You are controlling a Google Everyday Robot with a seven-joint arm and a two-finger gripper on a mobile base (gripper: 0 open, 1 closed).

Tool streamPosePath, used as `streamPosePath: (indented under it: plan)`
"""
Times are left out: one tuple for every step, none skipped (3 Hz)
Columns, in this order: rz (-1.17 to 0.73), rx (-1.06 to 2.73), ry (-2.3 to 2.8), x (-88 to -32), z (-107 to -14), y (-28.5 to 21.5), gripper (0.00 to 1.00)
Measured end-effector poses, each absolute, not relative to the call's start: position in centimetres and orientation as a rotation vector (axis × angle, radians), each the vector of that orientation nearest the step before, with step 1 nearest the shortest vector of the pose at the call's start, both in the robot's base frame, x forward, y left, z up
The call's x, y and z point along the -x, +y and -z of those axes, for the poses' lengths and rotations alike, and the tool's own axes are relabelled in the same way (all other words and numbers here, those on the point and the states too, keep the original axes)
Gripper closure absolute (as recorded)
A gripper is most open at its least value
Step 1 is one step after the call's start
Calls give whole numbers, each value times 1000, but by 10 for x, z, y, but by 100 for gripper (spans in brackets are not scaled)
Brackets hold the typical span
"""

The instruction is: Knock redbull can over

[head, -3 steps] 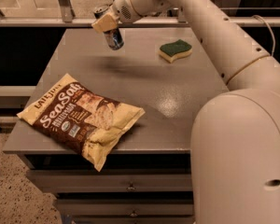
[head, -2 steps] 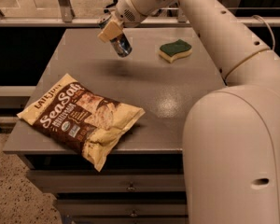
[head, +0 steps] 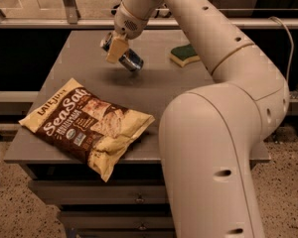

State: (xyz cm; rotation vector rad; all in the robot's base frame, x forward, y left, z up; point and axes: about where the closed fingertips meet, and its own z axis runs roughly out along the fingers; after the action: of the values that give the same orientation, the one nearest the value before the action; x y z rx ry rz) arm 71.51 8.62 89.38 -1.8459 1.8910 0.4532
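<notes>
The redbull can point(head: 131, 60), blue and silver, is steeply tilted at the back of the grey table point(head: 154, 90), its top towards the left and its lower end towards the right. It casts a shadow on the table just below it. My gripper point(head: 117, 52) reaches down from the upper right. It is opening around the can's middle, with one tan finger point(head: 116, 48) lying across the front of the can. The other finger is hidden behind the can.
A large brown and yellow sea salt chip bag point(head: 87, 124) lies on the front left of the table. A green and yellow sponge point(head: 185, 55) sits at the back right. My arm's big white body point(head: 208, 148) covers the table's right front.
The gripper has moved slightly down and to the right with the can. The can has tipped from near upright to steeply tilted.
</notes>
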Motion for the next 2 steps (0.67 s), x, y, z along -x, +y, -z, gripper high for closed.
streamPosePath:
  plan:
    - [-466,1932,1865,-714,-882,107,54]
    - [-481,1981,1835,-716,-874,127,31]
